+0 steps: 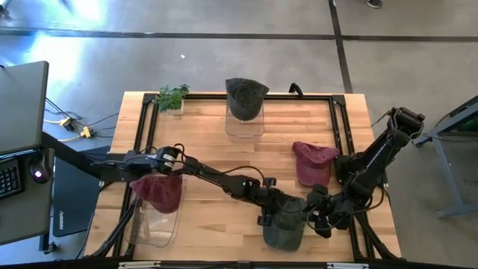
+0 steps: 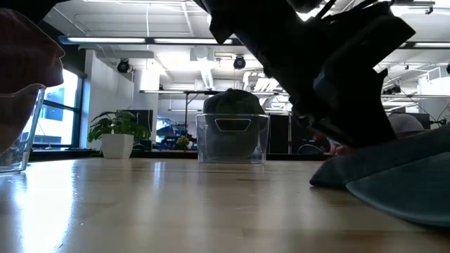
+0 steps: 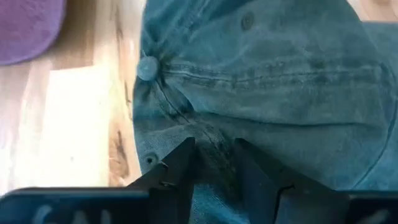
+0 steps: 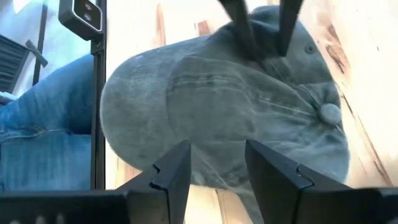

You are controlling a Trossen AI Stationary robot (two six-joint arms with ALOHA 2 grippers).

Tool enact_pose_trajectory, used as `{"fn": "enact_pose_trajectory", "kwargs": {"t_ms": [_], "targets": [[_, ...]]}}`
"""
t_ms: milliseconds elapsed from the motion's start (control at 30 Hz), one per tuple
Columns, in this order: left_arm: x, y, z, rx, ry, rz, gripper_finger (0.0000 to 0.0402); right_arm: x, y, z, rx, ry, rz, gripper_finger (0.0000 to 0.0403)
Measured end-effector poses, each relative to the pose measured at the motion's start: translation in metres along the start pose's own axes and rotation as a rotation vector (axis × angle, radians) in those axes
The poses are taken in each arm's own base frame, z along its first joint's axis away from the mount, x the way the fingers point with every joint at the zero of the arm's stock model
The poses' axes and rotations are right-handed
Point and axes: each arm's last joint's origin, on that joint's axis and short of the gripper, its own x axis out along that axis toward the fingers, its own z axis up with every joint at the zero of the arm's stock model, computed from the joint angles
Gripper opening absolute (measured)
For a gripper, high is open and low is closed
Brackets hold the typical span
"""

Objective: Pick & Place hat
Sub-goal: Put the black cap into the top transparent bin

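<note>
The left gripper (image 1: 275, 205) pinches a fold of the green hat (image 1: 284, 228) at its crown, fingers (image 3: 177, 171) closing on the cloth. The right gripper (image 1: 317, 217), fingers spread, sits against the hat's opposite side. The hat lies at the table's (image 1: 216, 149) near edge.

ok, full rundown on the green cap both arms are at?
The green cap is faded, washed cotton by its look, with stitched panels, eyelets and a top button. It lies crown-up on the wooden table near the front edge. The left end effector pinches a fold of its crown; the right end effector stands open at its opposite side.
</note>
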Motion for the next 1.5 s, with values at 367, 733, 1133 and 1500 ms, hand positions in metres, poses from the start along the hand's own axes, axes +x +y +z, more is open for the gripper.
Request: {"fn": "enact_pose_trajectory", "kwargs": {"t_ms": [367, 733, 1133, 1500], "targets": [[0.0, 0.001, -0.002, 0.009, 0.013, 0.078, 0.0004, 0.0, 0.001, 0.002, -0.052, -0.044, -0.001, 0.0146], [-0.032, -0.047, 0.027, 0.195, -0.102, 0.342, 0.0001, 0.0, -0.016, 0.001, -0.055, -0.12, -0.218, 0.0154], [-0.057, -0.087, 0.037, 0.365, -0.117, 0.616, 0.0, -0.039, -0.035, 0.033, -0.053, -0.234, -0.191, 0.026], [-0.059, -0.086, 0.037, 0.365, -0.115, 0.693, 0.0, -0.028, -0.054, 0.042, -0.147, -0.183, -0.165, 0.0255]]}}
